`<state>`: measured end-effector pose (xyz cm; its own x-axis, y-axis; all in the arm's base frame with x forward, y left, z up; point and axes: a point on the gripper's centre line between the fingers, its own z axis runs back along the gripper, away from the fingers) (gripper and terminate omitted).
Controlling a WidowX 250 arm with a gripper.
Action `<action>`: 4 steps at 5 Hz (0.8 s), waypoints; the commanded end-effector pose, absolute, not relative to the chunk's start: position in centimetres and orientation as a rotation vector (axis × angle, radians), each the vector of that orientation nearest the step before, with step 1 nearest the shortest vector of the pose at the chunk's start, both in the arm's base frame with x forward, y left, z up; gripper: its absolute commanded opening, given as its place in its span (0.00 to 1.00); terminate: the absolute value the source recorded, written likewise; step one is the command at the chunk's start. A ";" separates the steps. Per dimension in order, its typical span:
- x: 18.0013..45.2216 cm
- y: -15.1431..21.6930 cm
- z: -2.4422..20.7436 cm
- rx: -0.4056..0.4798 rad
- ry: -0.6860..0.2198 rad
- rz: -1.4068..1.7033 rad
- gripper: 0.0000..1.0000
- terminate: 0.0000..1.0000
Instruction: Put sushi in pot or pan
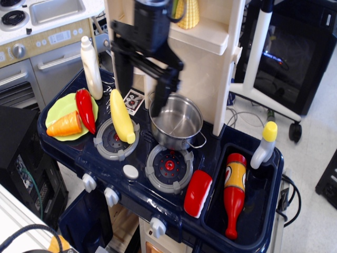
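The sushi, glossy red over a white base, lies on the dark blue stove top at the front, right of the front burner. The shiny steel pot stands empty behind that burner. My gripper hangs open and empty above the back of the stove, its right finger just over the pot's left rim. It is well above and to the back left of the sushi.
A yellow banana-like toy lies over the left burner. A green plate holds a red chili and a carrot. A white bottle stands behind. The sink holds a red-and-yellow bottle and a white bottle.
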<state>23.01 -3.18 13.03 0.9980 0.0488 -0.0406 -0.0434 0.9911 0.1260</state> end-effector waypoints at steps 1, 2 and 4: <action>25.4 -8.6 11.3 0.068 -0.062 0.132 1.00 0.00; 24.7 -9.7 8.8 0.066 -0.104 0.148 1.00 0.00; 23.6 -9.5 5.4 0.122 -0.146 0.150 1.00 0.00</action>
<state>23.25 -9.26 4.11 0.9799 0.1372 0.1451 -0.1562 0.9793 0.1290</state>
